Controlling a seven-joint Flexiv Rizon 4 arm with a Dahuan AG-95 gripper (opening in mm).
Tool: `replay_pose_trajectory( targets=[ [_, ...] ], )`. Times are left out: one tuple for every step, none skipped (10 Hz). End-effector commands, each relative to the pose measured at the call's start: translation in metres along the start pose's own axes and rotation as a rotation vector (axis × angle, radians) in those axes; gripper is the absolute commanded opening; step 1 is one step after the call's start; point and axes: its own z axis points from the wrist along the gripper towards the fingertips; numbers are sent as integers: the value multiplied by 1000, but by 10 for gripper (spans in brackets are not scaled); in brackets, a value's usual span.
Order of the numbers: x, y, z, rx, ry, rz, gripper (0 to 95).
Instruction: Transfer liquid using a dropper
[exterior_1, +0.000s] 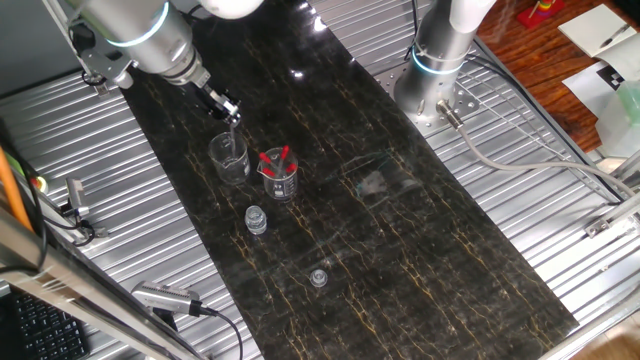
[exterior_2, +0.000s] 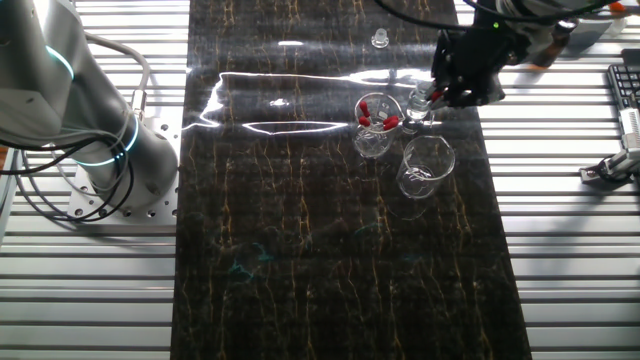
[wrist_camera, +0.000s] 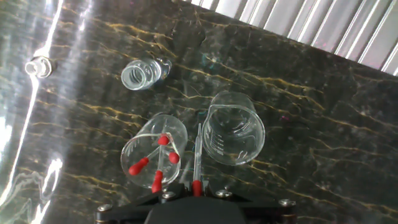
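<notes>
**Dropper in the grip, hanging between two beakers**

In one fixed view, I am holding the gripper (exterior_1: 229, 112) just above the empty beaker (exterior_1: 229, 158), the glass stem of the dropper (exterior_1: 233, 130) pointing down toward its rim. The beaker of spare droppers (exterior_1: 278, 173) is standing just to the right, red bulbs showing, with the open vial (exterior_1: 256, 219) nearer the camera and a small cap (exterior_1: 319, 276) nearer again on the dark marble table (exterior_1: 440, 250).

In the other fixed view, the gripper (exterior_2: 432, 95) is blocking most of what it carries; I cannot make out the jaws from here. The empty beaker (exterior_2: 424, 165) is sitting nearer than the spares beaker (exterior_2: 374, 124).

In the hand view, the jaws are narrowed onto the dropper (wrist_camera: 197, 155), its red bulb pinched at the bottom edge and the stem reaching up between the spares beaker (wrist_camera: 155, 155) on the left and the empty beaker (wrist_camera: 233, 127) on the right. The vial (wrist_camera: 140, 74) is standing farther off.

I am judging this as carrying the dropper toward a vessel. The next move is calling for centring the tip over a mouth, then squeezing; whether the stem is holding liquid, I cannot tell.
</notes>
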Motion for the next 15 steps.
replay_pose_trajectory(
  targets=[
    [0,0,1,27,7,-10,0],
    [0,0,1,42,16,-3,0],
    [0,0,1,68,25,14,0],
    [0,0,1,70,27,29,0],
    [0,0,1,75,32,39,0],
    [0,0,1,80,33,42,0],
    [0,0,1,80,32,45,0],
    [0,0,1,82,32,41,0],
    [0,0,1,82,32,37,0],
    [0,0,1,81,31,25,0],
    [0,0,1,79,30,20,0],
    [2,-4,1,78,29,12,0],
    [6,-12,3,78,27,3,0],
    [8,-18,4,76,22,-3,0],
    [8,-20,6,77,22,-2,0]
  ],
)
